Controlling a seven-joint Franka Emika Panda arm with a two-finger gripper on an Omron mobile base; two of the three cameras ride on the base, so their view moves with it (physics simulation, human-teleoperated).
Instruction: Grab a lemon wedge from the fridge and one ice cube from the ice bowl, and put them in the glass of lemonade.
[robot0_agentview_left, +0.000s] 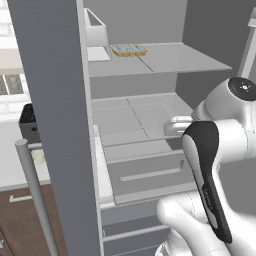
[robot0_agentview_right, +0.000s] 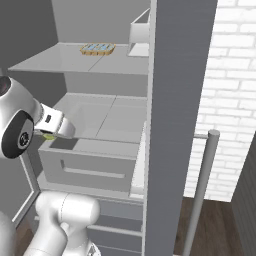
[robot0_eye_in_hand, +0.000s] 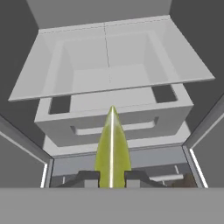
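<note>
The fridge (robot0_agentview_left: 55, 100) stands with its doors open; the interior shows an upper shelf (robot0_agentview_left: 165, 60), a lower shelf (robot0_agentview_left: 135, 112) and a drawer (robot0_agentview_left: 150, 172) below, pulled partly forward; a long vertical bar handle (robot0_agentview_left: 35, 195) runs down the open door at the left of the left base view. A small flat basket (robot0_agentview_left: 129, 49) lies at the rear of the upper shelf; a pale open-topped bin (robot0_agentview_left: 96, 32) is mounted on the open door.

The arm rises from the base and bends at a dark-capped joint (robot0_agentview_left: 205, 170); the forearm reaches forward into the fridge opening, ending level with the front edge of the lower shelf, above the drawer. In the right base view the wrist extends from the left toward the drawer's near corner; the end effector (robot0_agentview_right: 50, 134) is largely hidden behind the wrist housing.

In the hand view the end effector (robot0_eye_in_hand: 111, 178) points straight at the fridge interior, tilted steeply downward, centred on the drawer front; its two dark fingertips (robot0_eye_in_hand: 89, 177) are drawn close together and clamped on the lemon wedge (robot0_eye_in_hand: 112, 148). The lemon wedge is held on edge between them, its thin rind ridge vertical and its pointed tip aimed at the drawer; it hangs in open air in front of the drawer, touching neither shelf nor drawer. In the right base view a small yellow-green sliver shows beneath the wrist at the drawer's near corner.
</note>
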